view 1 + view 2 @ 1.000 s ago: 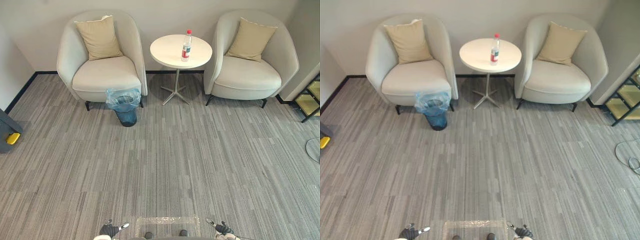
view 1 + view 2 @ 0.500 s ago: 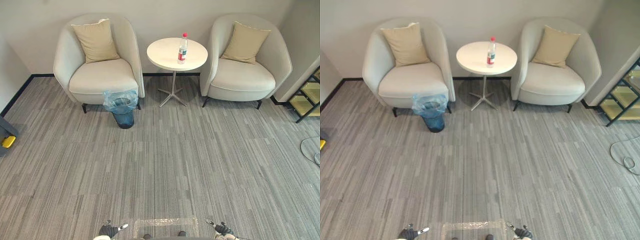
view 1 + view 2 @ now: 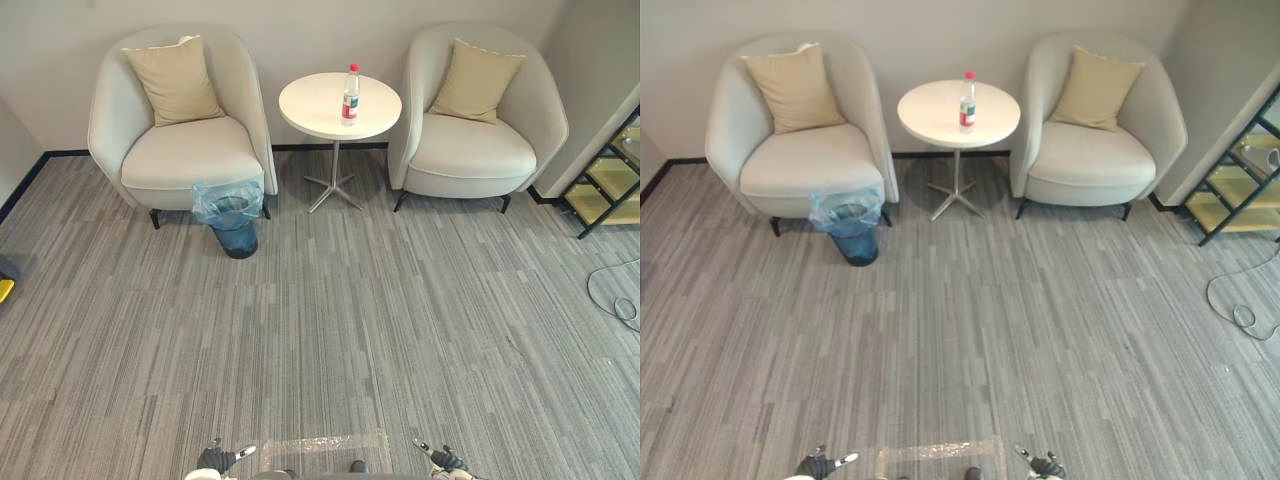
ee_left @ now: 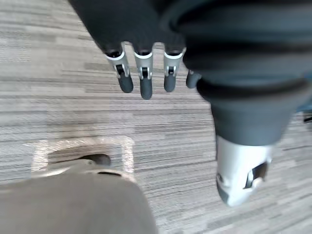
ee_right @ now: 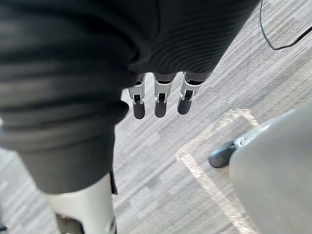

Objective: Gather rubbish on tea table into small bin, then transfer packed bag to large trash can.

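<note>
The robot stood well back from the seating corner, both arms hanging down at its sides. Its left hand (image 4: 142,68) pointed at the grey carpet (image 3: 400,300) with fingers straight and loose, nothing in it. The right hand (image 5: 161,95) was the same deal, relaxed and empty. Across the room a red-capped plastic bottle (image 3: 350,95) stood upright on the round white surface (image 3: 310,110), between the left armchair (image 3: 175,155) and the right armchair (image 3: 470,155). The small bin (image 3: 233,222), lined with a blue bag, sat on the floor just in front of the left armchair. A taped rectangle (image 3: 325,450) marked the carpet between the hands.
</note>
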{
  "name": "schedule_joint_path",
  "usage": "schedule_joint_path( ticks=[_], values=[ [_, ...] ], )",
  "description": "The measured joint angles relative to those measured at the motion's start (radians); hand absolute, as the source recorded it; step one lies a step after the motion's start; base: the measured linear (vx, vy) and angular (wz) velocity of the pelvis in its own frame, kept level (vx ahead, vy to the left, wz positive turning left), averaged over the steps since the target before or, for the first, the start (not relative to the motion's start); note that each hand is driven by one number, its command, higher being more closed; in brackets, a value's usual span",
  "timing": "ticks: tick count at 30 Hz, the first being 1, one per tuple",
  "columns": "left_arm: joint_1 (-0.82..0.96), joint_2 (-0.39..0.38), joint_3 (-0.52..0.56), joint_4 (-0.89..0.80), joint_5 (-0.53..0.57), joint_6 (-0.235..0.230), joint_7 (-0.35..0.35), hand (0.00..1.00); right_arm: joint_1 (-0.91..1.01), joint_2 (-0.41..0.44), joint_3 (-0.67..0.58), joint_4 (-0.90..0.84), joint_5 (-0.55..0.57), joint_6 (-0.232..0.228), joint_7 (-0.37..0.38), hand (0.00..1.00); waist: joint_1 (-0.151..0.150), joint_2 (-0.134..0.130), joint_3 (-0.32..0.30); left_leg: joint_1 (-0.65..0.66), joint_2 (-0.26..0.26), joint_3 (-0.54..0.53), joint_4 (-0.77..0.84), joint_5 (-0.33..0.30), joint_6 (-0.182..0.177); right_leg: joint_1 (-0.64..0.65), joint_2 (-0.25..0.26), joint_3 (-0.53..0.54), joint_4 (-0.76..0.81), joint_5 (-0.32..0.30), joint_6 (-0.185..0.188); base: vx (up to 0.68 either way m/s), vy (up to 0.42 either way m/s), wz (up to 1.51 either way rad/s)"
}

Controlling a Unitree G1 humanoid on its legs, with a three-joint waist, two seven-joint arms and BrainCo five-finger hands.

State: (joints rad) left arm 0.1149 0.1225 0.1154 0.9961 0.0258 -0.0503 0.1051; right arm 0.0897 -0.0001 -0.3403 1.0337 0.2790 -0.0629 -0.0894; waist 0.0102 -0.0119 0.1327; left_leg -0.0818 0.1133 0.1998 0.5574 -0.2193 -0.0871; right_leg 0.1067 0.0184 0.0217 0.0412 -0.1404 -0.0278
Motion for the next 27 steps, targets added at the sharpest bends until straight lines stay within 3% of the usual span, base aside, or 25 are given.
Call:
schedule_joint_path(
  ticks=[2,3,4,7,9,10,11,13,15,16,17,18,19,20,21,23,24,26,27],
  values=[
    [0.017,-0.021,0.038,-0.038,-0.001,-0.001,0.001,0.00,0.017,0.000,0.010,-0.035,0.007,-0.001,-0.002,0.00,0.001,0.008,0.007,-0.083,0.030,0.013,0.177,0.025,0.015,-0.001,0.000,0.011,0.039,-0.031,-0.017,0.10,-0.038,-0.31],
    [0.021,-0.031,0.047,-0.048,-0.007,-0.002,0.002,0.00,0.017,-0.002,0.012,-0.041,0.008,-0.002,-0.005,0.00,0.002,0.018,0.010,-0.123,0.038,0.016,0.217,-0.012,0.025,0.001,-0.004,0.031,0.053,-0.045,-0.021,0.13,0.017,-0.30],
    [0.021,-0.032,0.047,-0.052,-0.010,-0.002,0.003,0.00,0.016,-0.002,0.012,-0.042,0.007,-0.002,-0.008,0.00,0.004,0.019,0.011,-0.136,0.036,0.019,0.209,-0.026,0.028,0.000,-0.009,0.040,0.056,-0.047,-0.024,0.16,0.065,-0.32],
    [0.020,-0.032,0.046,-0.059,-0.013,-0.004,0.006,0.00,0.004,-0.001,0.012,-0.041,0.008,-0.002,-0.012,0.00,0.009,0.016,0.012,-0.181,-0.012,0.037,-0.014,-0.022,0.025,0.005,-0.065,0.069,0.056,-0.077,-0.001,0.31,0.159,-0.28],
    [0.016,-0.035,0.040,-0.057,-0.014,-0.006,0.009,0.00,-0.008,-0.005,0.012,-0.040,0.007,-0.003,-0.014,0.00,0.011,0.019,0.011,-0.190,-0.068,0.014,-0.255,0.080,0.024,0.005,-0.103,0.083,0.056,-0.105,0.033,0.34,0.213,-0.26],
    [0.016,-0.041,0.037,-0.051,-0.014,-0.011,0.009,0.00,-0.011,-0.014,0.013,-0.035,0.007,-0.004,-0.015,0.00,0.024,0.028,0.009,-0.174,-0.079,-0.006,-0.341,0.201,0.031,0.005,-0.109,0.104,0.057,-0.123,0.057,0.30,0.197,-0.44],
    [0.014,-0.033,0.042,-0.046,-0.015,-0.011,0.009,0.00,-0.009,-0.010,0.016,-0.034,0.007,-0.003,-0.017,0.00,0.032,0.017,0.005,-0.166,-0.094,0.015,-0.334,0.184,0.068,0.011,-0.124,0.116,0.062,-0.127,0.062,0.42,0.240,-0.40],
    [0.005,-0.019,0.043,-0.046,-0.016,-0.012,0.009,0.00,-0.015,0.008,0.044,-0.040,0.004,-0.006,-0.015,0.00,0.044,-0.013,-0.004,-0.152,-0.111,0.048,-0.301,0.122,0.093,-0.014,-0.142,0.117,0.184,-0.135,0.075,0.45,0.193,-0.29],
    [-0.001,-0.019,0.042,-0.042,-0.019,-0.011,0.010,0.00,-0.021,0.014,0.050,-0.040,-0.005,-0.006,-0.010,0.00,0.056,-0.020,-0.002,-0.090,-0.118,0.075,-0.296,0.083,0.109,-0.048,-0.144,0.122,0.340,-0.129,0.087,0.42,0.148,-0.40],
    [0.001,-0.018,0.038,-0.043,-0.019,-0.010,0.010,0.00,-0.022,0.017,0.052,-0.042,-0.006,-0.006,-0.007,0.00,0.054,-0.025,-0.004,-0.048,-0.124,0.086,-0.311,0.060,0.110,-0.084,-0.148,0.120,0.450,-0.114,0.152,0.50,0.171,-0.47],
    [0.002,-0.017,0.035,-0.044,-0.019,-0.010,0.010,0.00,-0.022,0.020,0.059,-0.052,-0.013,-0.005,-0.002,0.00,0.054,-0.030,-0.007,0.001,-0.127,0.098,-0.317,0.027,0.107,-0.145,-0.152,0.118,0.619,-0.073,0.243,0.41,0.138,-0.37],
    [-0.001,-0.015,0.032,-0.044,-0.019,-0.009,0.009,0.00,-0.021,0.022,0.066,-0.064,-0.022,-0.005,0.002,0.00,0.052,-0.031,-0.006,0.024,-0.128,0.101,-0.318,0.012,0.106,-0.176,-0.157,0.111,0.706,-0.055,0.282,0.39,0.105,-0.26],
    [-0.005,-0.013,0.027,-0.044,-0.018,-0.008,0.007,0.00,-0.021,0.024,0.069,-0.080,-0.041,-0.005,0.011,0.00,0.043,-0.027,-0.003,0.069,-0.127,0.100,-0.320,-0.012,0.104,-0.232,-0.168,0.074,0.845,-0.063,0.267,0.41,0.057,-0.07],
    [-0.008,-0.016,0.016,-0.042,-0.018,-0.008,0.006,0.00,-0.024,0.023,0.069,-0.084,-0.047,-0.005,0.013,0.00,0.038,-0.027,-0.003,0.109,-0.125,0.099,-0.332,-0.024,0.102,-0.271,-0.185,0.017,0.917,-0.083,0.231,0.51,0.031,0.01],
    [-0.024,-0.033,0.002,-0.038,-0.018,-0.007,0.004,0.00,-0.032,0.019,0.068,-0.082,-0.060,-0.004,0.014,0.00,0.038,-0.018,0.003,0.177,-0.115,0.096,-0.361,-0.030,0.101,-0.316,-0.205,-0.070,0.952,-0.124,0.166,0.44,-0.002,0.03],
    [-0.041,-0.060,-0.018,-0.026,-0.018,-0.007,-0.001,0.00,-0.045,0.013,0.069,-0.079,-0.083,-0.002,0.015,0.00,0.036,-0.007,0.009,0.249,-0.080,0.091,-0.394,-0.030,0.101,-0.359,-0.202,-0.175,0.904,-0.166,0.094,0.44,-0.081,0.04],
    [-0.048,-0.067,-0.026,-0.017,-0.014,-0.008,-0.006,0.00,-0.053,0.012,0.070,-0.078,-0.085,-0.002,0.019,0.00,0.034,-0.003,0.009,0.279,-0.047,0.085,-0.396,-0.030,0.101,-0.399,-0.178,-0.229,0.804,-0.179,0.072,0.44,-0.141,0.06],
    [-0.056,-0.066,-0.033,0.001,-0.012,-0.008,-0.017,0.00,-0.058,0.008,0.070,-0.076,-0.085,-0.003,0.022,0.00,0.022,-0.005,0.010,0.304,-0.024,0.054,-0.397,-0.031,0.100,-0.441,-0.138,-0.236,0.615,-0.142,0.055,0.48,-0.237,0.24],
    [-0.059,-0.062,-0.037,0.013,-0.010,-0.008,-0.020,0.00,-0.057,-0.001,0.073,-0.065,-0.085,0.002,0.022,0.00,0.010,-0.013,0.006,0.324,-0.032,0.023,-0.396,-0.039,0.084,-0.441,-0.116,-0.210,0.425,-0.022,0.037,0.53,-0.275,0.41]
  ],
)
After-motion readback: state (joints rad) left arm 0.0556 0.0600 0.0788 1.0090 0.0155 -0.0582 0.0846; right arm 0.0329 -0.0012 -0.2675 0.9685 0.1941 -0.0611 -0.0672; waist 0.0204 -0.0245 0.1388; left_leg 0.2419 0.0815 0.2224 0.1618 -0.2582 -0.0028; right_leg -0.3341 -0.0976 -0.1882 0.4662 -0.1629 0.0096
